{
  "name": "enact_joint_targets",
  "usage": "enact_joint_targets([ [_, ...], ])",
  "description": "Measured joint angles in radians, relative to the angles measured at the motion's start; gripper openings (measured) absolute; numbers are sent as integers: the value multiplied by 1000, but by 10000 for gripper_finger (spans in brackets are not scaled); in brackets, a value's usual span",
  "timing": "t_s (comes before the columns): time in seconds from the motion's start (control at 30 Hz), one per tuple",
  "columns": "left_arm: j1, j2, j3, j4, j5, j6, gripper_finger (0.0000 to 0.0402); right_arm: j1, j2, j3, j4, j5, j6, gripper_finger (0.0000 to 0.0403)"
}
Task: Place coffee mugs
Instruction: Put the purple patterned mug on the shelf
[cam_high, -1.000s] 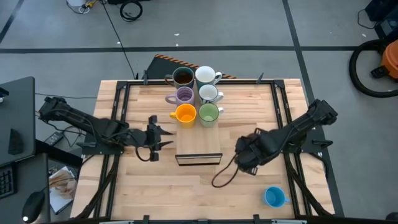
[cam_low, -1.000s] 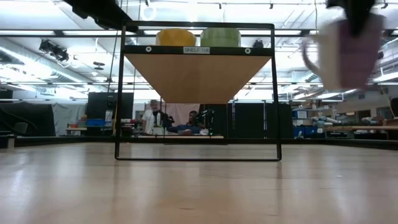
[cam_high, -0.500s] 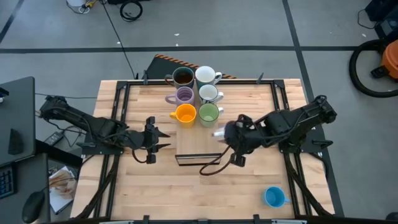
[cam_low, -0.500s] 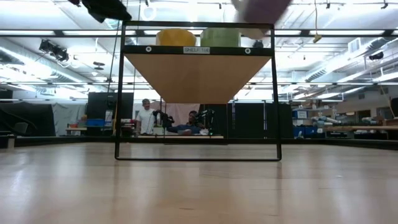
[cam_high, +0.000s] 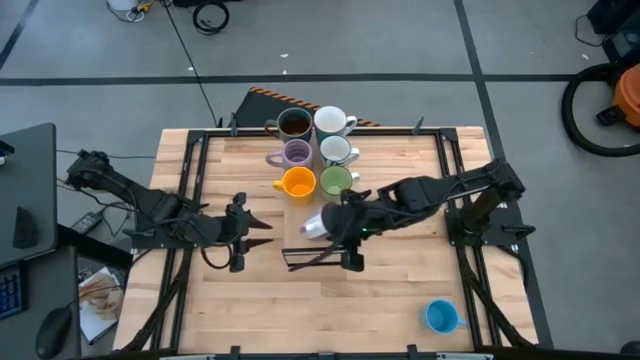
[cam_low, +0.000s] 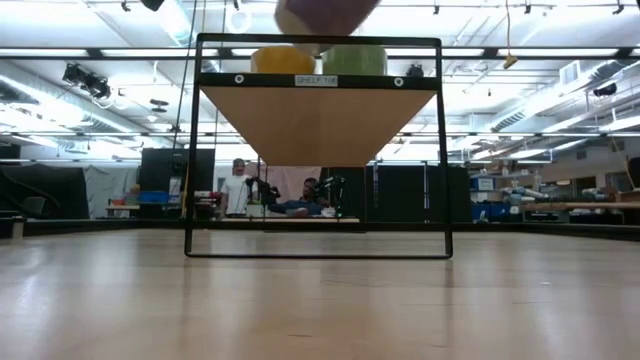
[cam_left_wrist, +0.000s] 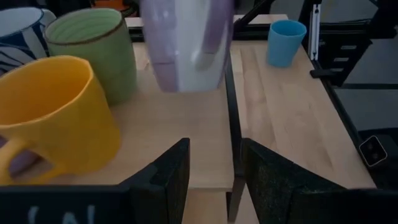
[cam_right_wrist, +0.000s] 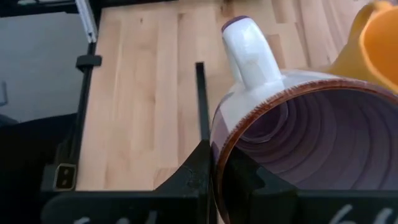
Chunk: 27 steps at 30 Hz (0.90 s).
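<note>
purple mug (cam_right_wrist: 298, 130) rim pinched, blue mug (cam_high: 441, 316) apart

Six mugs (cam_high: 312, 152) stand in two columns on the shelf (cam_high: 318, 240); another mug (cam_high: 441, 316) sits apparently alone near the table's (cam_high: 420, 190) front-right corner.

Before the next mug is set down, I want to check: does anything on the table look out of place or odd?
One thing stands out: the blue mug stands alone near the table's front right corner, far from the six mugs grouped on the shelf. The lilac mug is not misplaced; the right pincer holds it by the rim above the shelf.
</note>
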Motion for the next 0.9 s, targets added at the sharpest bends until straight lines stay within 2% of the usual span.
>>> enact_joint_targets([
  [0.23, -2, 0, 0, -3, -4, -4, 151, -22, 96, 123, -19, -31, -61, 30],
  [0.57, -2, 39, -13, -10, -23, 27, 156, -50, 231, 293, -188, -34, -66, 30],
  [0.73, 0, 68, -13, 44, -36, 56, 191, -69, 236, 298, -211, -39, -47, 30],
  [0.9, 36, 69, -13, 101, -95, 3, 243, -76, 236, 298, -216, -19, -34, 30],
])
